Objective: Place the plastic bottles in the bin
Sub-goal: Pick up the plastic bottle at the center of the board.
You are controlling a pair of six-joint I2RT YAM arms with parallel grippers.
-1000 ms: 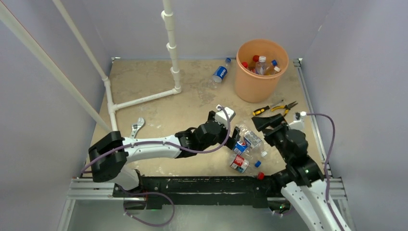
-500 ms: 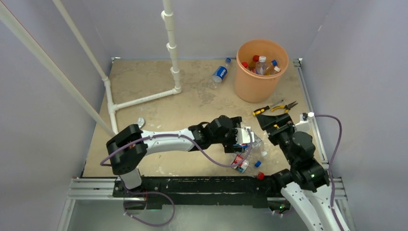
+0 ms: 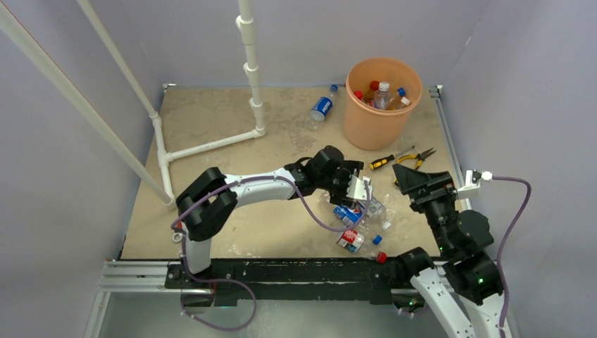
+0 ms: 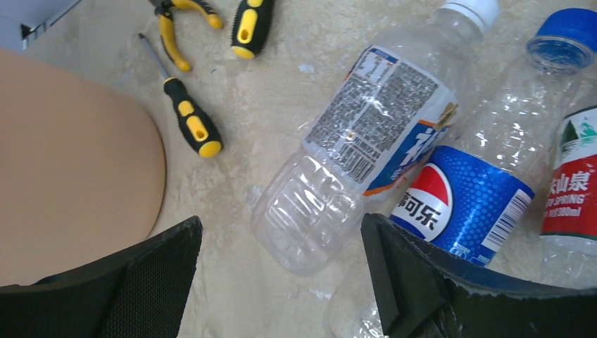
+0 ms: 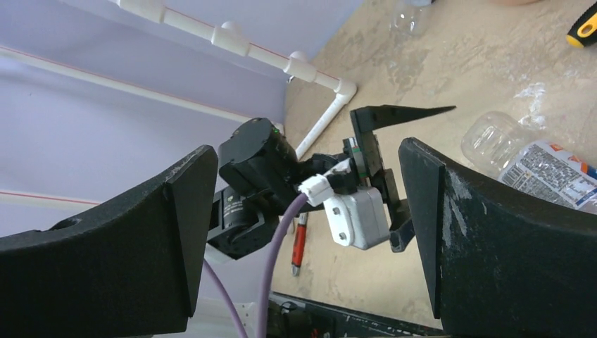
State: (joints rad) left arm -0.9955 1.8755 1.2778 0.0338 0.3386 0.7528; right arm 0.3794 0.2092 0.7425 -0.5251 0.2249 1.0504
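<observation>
The orange bin (image 3: 382,120) stands at the back right with several bottles (image 3: 381,94) in it; its side fills the left of the left wrist view (image 4: 70,162). One blue-label bottle (image 3: 322,107) lies left of the bin. Three bottles lie together near the front: a white-capped one (image 4: 373,134), a blue Pepsi one (image 4: 457,204) and a red-label one (image 4: 574,190). My left gripper (image 3: 361,191) (image 4: 278,236) hovers open over the base of the white-capped bottle, holding nothing. My right gripper (image 3: 417,179) (image 5: 308,151) is open and empty, to the right of the cluster.
A yellow-and-black screwdriver (image 3: 384,161) (image 4: 186,116) and pliers (image 3: 421,155) (image 4: 183,21) lie between the bin and the cluster. White pipework (image 3: 250,70) stands at the back left. A red-handled wrench (image 5: 299,243) lies beyond the left arm. The caps (image 3: 377,239) on the cluster's bottles lie near the front edge.
My left arm has reached right and turned its open gripper over the bottle cluster. My right arm has drawn back to the right, away from the bottles.
</observation>
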